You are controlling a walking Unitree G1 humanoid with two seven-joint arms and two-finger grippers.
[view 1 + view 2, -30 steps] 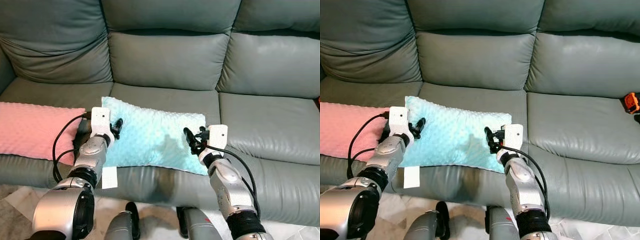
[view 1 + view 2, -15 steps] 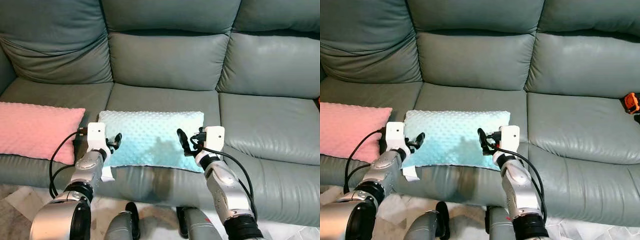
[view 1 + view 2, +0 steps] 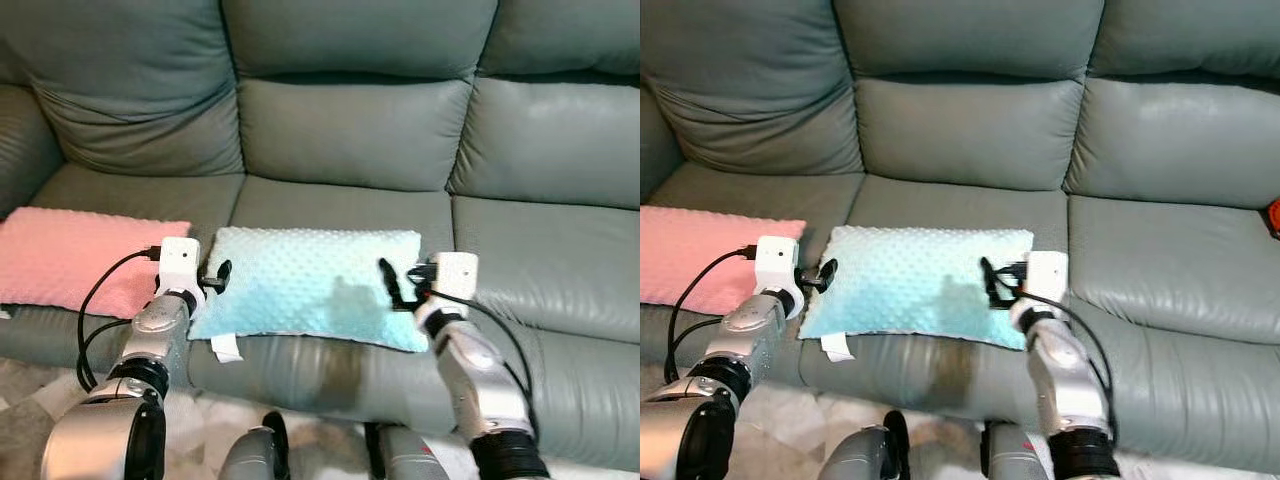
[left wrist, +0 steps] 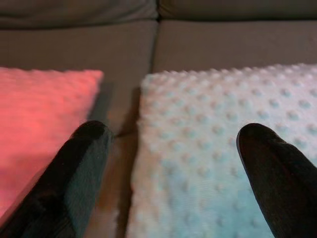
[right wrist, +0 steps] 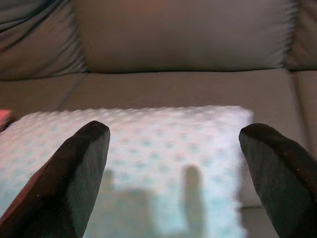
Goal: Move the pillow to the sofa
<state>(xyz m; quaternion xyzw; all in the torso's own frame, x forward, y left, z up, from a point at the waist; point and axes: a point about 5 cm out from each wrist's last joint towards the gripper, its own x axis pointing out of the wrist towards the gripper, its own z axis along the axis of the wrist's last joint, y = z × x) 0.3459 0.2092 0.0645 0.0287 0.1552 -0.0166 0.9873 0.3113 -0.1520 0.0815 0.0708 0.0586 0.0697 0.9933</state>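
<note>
Pillow down on the sofa; both grippers spread and empty.

The left gripper (image 3: 213,277), left of centre in the head view, and the right gripper (image 3: 397,287), right of centre, each stand wide open at an end of the teal pillow (image 3: 315,285), gripping nothing; it lies flat on the sofa (image 3: 350,130) middle seat beside a pink pillow (image 3: 75,255), so the placing looks done and the next move is backing the arms clear; whether fingertips touch the fabric is unclear; the pink pillow is cut off at the frame's left edge.

Nubby plush pillow (image 3: 310,283), smooth leather sofa (image 3: 350,130) — soft sheen
</note>
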